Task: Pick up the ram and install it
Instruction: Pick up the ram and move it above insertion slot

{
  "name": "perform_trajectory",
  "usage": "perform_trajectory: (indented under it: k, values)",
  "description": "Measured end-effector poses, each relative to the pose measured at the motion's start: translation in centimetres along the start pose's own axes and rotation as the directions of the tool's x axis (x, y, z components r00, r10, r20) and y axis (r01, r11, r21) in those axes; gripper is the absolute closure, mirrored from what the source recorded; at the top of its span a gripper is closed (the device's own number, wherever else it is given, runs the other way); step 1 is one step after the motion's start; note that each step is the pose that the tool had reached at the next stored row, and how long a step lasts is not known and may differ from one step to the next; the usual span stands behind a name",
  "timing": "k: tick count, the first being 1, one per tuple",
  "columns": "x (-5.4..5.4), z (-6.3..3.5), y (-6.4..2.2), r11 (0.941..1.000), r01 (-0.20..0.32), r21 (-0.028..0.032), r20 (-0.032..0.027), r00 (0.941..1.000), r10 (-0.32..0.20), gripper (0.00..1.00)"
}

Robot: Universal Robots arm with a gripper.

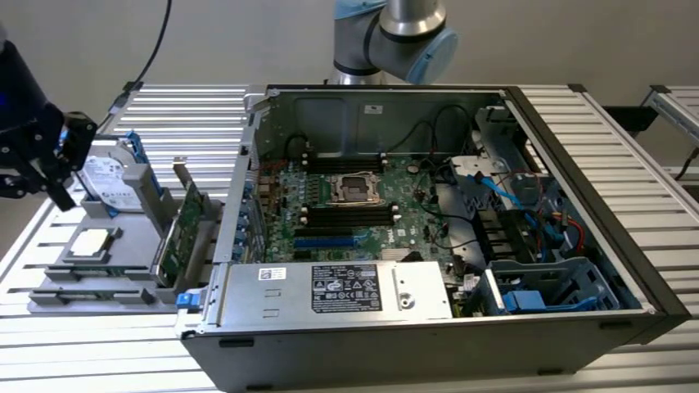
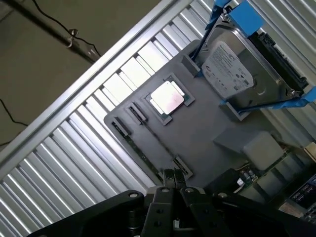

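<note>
The ram (image 2: pixel 148 154) shows in the wrist view as a thin strip standing on edge between two black clips on the grey holder (image 2: pixel 217 123). My gripper (image 2: pixel 173 181) is shut with nothing between its fingers, and its tips hang over the clip at one end of the ram. In the exterior view the gripper (image 1: pixel 60 192) hovers above the holder (image 1: pixel 120 246) at the exterior view's left, outside the open computer case (image 1: pixel 437 246). The black memory slots (image 1: pixel 349 215) lie on the motherboard beside the processor socket (image 1: pixel 355 187).
The holder also carries a hard drive in a blue frame (image 2: pixel 242 69), a processor chip (image 2: pixel 167 97) and an upright green expansion card (image 1: pixel 180 229). The case walls, blue cables (image 1: pixel 502 192) and the power supply (image 1: pixel 339 291) crowd the motherboard. Ribbed metal table (image 2: pixel 74 148) surrounds everything.
</note>
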State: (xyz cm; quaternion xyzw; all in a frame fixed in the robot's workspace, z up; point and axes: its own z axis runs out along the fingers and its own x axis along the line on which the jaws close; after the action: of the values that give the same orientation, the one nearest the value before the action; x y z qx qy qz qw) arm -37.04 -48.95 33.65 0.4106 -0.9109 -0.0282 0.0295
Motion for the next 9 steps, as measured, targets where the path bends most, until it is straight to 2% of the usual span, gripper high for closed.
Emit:
perform_trajectory:
  k: [5,9]
  values:
    - [0.00,0.27,-0.01,0.9960,0.090,0.0025,-0.0069,0.9959,-0.090,0.89]
    - [-0.01,0.51,-0.02,0.9868,0.162,0.0040,-0.0126,0.9867,-0.162,0.89]
